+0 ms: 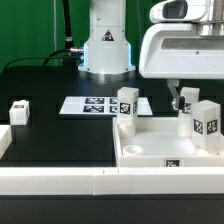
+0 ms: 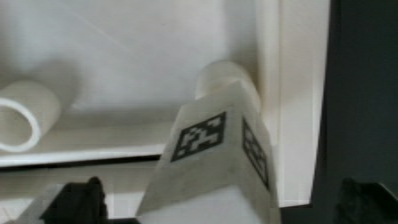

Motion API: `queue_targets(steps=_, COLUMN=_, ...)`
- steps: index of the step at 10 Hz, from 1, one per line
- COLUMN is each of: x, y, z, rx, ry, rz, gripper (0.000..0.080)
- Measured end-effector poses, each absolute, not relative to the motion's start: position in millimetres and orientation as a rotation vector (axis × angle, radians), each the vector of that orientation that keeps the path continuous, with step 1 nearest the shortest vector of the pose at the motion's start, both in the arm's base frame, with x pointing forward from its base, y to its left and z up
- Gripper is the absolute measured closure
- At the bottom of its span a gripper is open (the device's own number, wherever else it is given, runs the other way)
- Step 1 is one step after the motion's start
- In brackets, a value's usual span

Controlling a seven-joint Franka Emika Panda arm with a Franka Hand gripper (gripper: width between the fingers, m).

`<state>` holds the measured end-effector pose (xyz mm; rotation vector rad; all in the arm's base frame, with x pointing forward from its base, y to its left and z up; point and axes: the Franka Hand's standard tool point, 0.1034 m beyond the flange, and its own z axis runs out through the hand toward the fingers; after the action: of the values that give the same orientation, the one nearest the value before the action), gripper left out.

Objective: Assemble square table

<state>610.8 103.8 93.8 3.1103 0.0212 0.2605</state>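
The white square tabletop (image 1: 160,152) with its raised rim lies at the exterior view's lower right. A tagged white leg (image 1: 126,105) stands at its far left corner. Two more legs (image 1: 189,110) (image 1: 207,122) stand at its right side. Another leg (image 1: 19,111) lies loose on the black table at the exterior view's left. My gripper (image 1: 179,99) hangs over the right side of the tabletop, open. In the wrist view my gripper (image 2: 217,205) straddles a tagged leg (image 2: 214,150) with gaps on both sides. The dark fingertips (image 2: 71,200) touch nothing. The tabletop's rim (image 2: 294,60) runs beside the leg.
The marker board (image 1: 95,104) lies flat behind the tabletop, in front of the arm's base (image 1: 105,55). A long low white rail (image 1: 60,181) runs along the front edge. A rounded white part (image 2: 25,115) shows inside the tabletop in the wrist view.
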Motion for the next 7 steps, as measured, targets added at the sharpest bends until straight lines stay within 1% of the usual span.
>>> queue_targets(steps=1, x=611.0, y=103.6, z=93.8, rx=3.101, ry=0.093, rz=0.259, gripper=0.015)
queue_targets(steps=2, x=610.9, y=103.7, z=93.8, rx=3.104, ry=0.059, rz=0.26, gripper=0.017)
queue_targets(steps=3, x=610.9, y=103.4, z=93.7, rx=3.103, ry=0.059, rz=0.26, gripper=0.017)
queue_targets(steps=4, x=610.9, y=103.4, z=93.6, rx=3.105, ry=0.043, rz=0.26, gripper=0.0362)
queue_targets(steps=5, x=611.2, y=103.5, z=93.8, rx=3.107, ry=0.008, rz=0.262, gripper=0.0511)
queue_targets(steps=7, x=611.4, y=103.6, z=94.0, rx=3.109, ry=-0.021, rz=0.265, gripper=0.0508)
